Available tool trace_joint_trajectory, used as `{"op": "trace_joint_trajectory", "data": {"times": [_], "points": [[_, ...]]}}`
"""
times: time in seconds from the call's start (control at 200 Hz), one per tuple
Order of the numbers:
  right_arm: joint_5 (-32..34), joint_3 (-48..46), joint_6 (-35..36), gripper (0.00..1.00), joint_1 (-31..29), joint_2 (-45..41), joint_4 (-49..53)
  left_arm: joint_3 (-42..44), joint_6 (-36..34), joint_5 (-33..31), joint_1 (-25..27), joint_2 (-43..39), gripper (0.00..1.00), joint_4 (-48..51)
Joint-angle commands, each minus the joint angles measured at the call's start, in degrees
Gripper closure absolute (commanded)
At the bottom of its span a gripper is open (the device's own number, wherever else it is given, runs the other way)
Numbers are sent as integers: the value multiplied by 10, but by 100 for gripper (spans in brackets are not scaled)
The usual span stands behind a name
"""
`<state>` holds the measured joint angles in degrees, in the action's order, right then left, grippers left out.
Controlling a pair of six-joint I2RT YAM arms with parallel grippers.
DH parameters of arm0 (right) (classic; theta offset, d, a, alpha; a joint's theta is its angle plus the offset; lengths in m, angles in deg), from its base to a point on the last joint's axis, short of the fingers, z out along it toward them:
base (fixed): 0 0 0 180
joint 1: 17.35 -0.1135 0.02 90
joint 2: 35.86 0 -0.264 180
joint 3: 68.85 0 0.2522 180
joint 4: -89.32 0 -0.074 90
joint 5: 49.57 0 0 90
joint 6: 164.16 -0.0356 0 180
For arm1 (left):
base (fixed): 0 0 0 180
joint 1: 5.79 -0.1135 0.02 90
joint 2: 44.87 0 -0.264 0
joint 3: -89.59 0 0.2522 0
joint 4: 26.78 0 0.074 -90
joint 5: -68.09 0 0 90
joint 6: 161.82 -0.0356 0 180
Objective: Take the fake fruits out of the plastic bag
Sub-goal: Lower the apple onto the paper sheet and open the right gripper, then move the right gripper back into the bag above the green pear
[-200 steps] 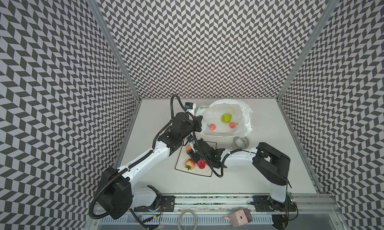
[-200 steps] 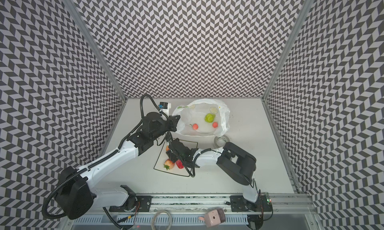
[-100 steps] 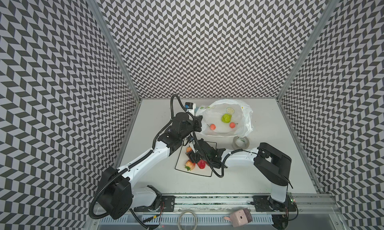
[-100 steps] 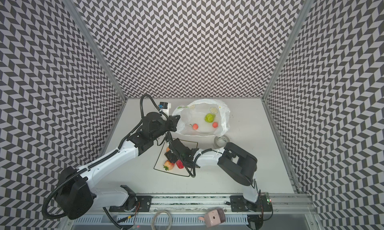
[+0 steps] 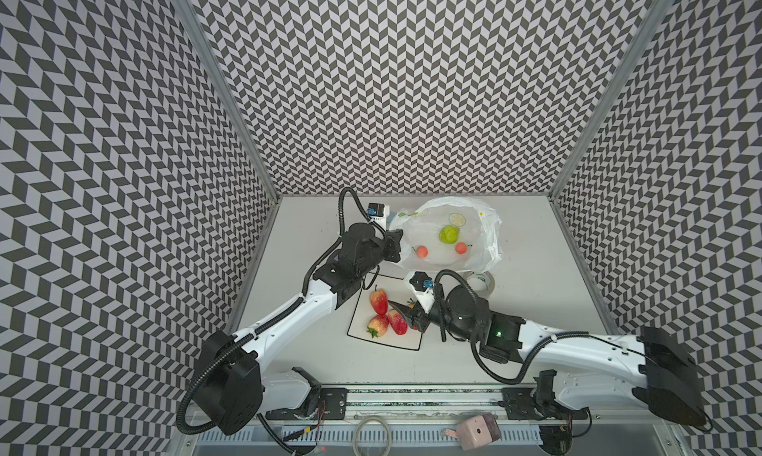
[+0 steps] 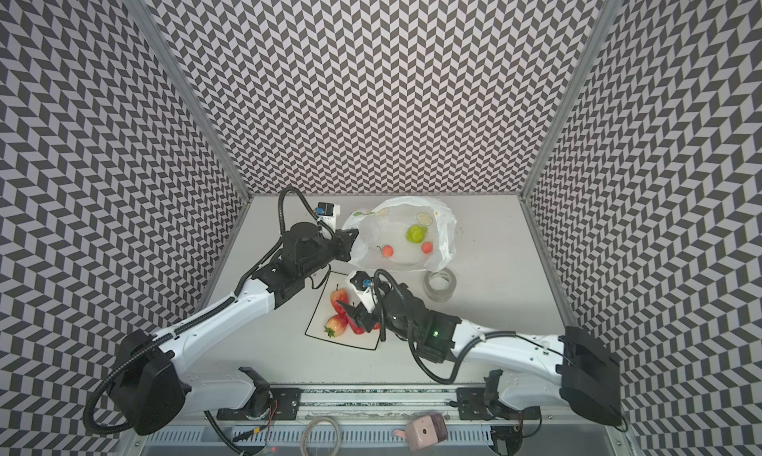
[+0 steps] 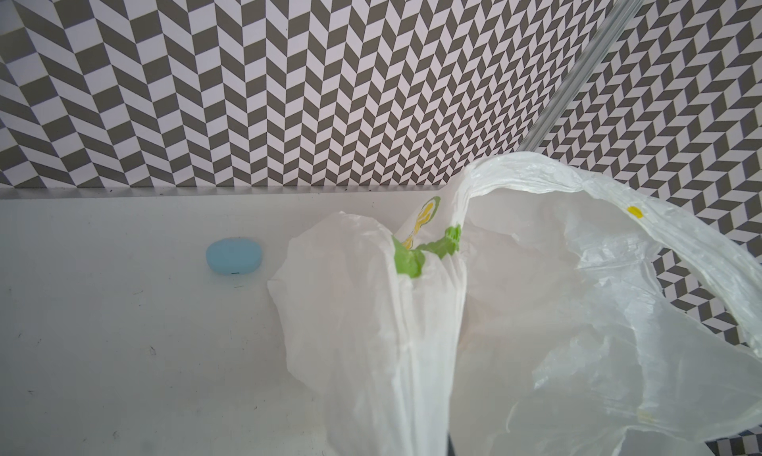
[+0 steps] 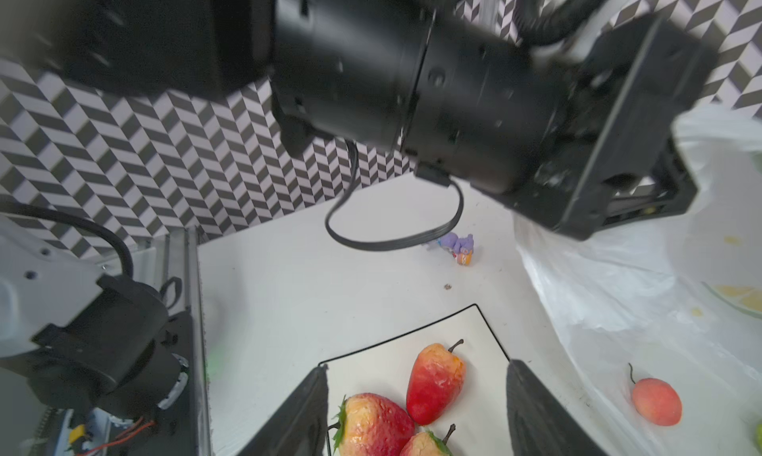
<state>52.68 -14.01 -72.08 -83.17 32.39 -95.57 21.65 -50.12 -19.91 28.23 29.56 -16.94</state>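
On the counter (image 5: pixel 536 318), the crinkly translucent plastic bag (image 5: pixel 488 243) is gaping at twelve o'clock; half-hidden left fingers (image 5: pixel 395 245) are seemingly clenching it, right fingers (image 8: pixel 305 412) released.

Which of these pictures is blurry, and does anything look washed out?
In the right wrist view the left arm's black body, close to the lens, is soft and out of focus, while the strawberries on the plate are sharp; in the left wrist view the plastic bag is crisp but bright, nearly washed out in places; both top views are sharp and evenly lit.
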Motion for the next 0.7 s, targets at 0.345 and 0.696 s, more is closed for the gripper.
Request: {"op": "trace_joint_trajectory", "data": {"times": [0.345, 0.696], "points": [[151, 107, -312, 50, 148, 55, 120, 9, -2, 14, -3, -13, 100, -14], [200, 339, -489, 36, 227, 300, 365, 16, 4, 17, -2, -23, 100, -21]]}}
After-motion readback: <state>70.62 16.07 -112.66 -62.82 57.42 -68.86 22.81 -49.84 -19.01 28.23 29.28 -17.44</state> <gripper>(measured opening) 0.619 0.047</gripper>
